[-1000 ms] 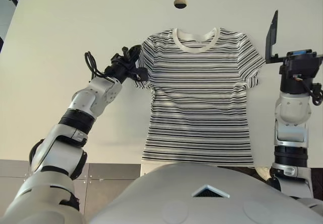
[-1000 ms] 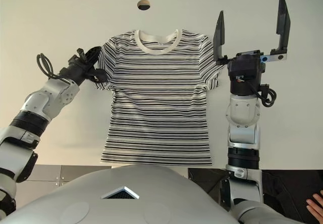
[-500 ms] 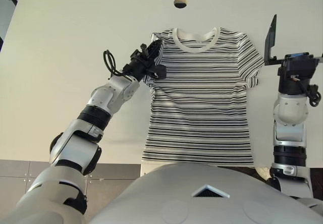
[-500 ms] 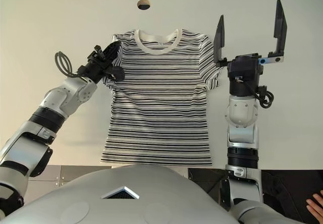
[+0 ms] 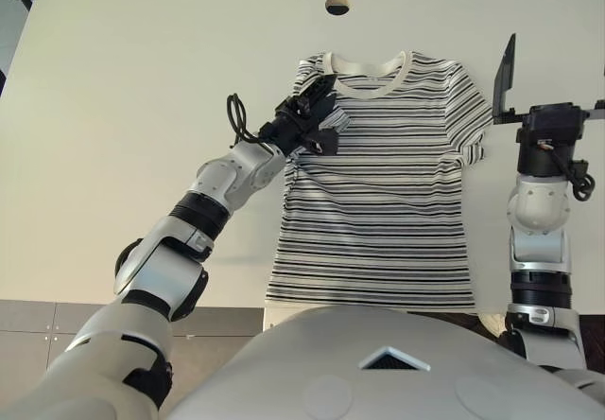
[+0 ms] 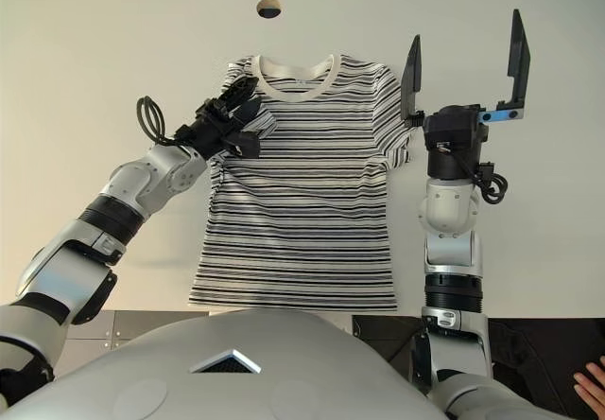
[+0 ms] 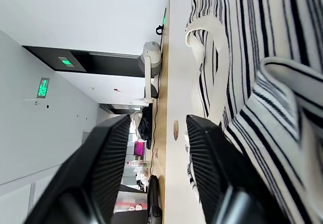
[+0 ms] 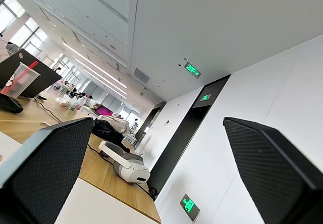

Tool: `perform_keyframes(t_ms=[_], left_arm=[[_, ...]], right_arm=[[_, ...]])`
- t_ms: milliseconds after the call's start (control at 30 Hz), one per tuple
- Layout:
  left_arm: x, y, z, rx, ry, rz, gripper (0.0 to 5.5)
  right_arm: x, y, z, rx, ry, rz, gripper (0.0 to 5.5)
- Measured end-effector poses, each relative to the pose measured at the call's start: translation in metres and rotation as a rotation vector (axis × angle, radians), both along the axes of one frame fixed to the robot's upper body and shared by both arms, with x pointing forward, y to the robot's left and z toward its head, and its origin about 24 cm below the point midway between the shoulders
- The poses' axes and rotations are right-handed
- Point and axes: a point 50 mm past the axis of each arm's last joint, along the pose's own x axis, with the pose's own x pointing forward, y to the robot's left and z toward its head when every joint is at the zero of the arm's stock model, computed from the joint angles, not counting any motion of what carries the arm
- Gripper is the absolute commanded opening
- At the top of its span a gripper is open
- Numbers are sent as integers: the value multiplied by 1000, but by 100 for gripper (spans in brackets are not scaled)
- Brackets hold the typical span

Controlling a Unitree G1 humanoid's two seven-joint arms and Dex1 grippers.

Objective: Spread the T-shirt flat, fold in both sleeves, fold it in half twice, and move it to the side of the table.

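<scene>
Now the left gripper [image 5: 319,110] sits over the upper chest of the T-shirt [image 5: 378,202], just below the collar's left end. A second ago it was out at the shirt's left edge, and half a second ago it was at the shoulder seam. Its fingers [image 7: 108,168] are opening and letting go of the left sleeve [image 5: 333,123], which has come in with it. The sleeve is now doubled over onto the striped front instead of sticking out to the side. That side of the shirt therefore runs in a nearly straight line from shoulder to hem. The left arm has swung inward and lies across the table [image 5: 142,79] at a slant.

The rest of the shirt has not shifted. It lies flat in the middle of the table with its collar away from the robot and its hem at the near edge. The right sleeve [image 5: 473,122] is spread out as before.

The right gripper [image 6: 465,34] stands just beside that sleeve, pointing upward with its fingers released and wide apart. It has kept almost the same place, apart from a slight turn. The round hole [image 5: 337,5] in the tabletop lies beyond the collar.
</scene>
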Motion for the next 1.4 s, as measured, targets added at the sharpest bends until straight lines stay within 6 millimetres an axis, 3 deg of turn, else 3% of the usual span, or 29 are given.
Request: perform_keyframes(t_ms=[67,200,300,367,467,567,767,933,1400], left_arm=[[1,1,14,-72,-38,11,286],[-1,8,55,-379,-131,61,333],[-9,9,65,-559,-116,68,333],[-10,18,72,-674,-112,100,333],[-9,37,82,-787,-131,169,333],[-15,58,78,-852,-131,259,333],[-22,68,75,-854,-129,293,333],[-25,66,74,-831,-105,274,333],[-28,61,69,-792,-75,257,333]], right_arm=[[6,-11,-3,-74,25,-78,473],[29,-63,0,-294,131,-281,473],[49,-85,-7,-410,251,-341,473],[63,-96,-24,-563,404,-360,473],[71,-98,-46,-725,544,-333,473],[67,-99,-67,-882,690,-260,473],[63,-102,-58,-1060,745,-101,473],[45,-93,-54,-1130,739,55,473],[61,-71,-69,-1107,663,38,473]])
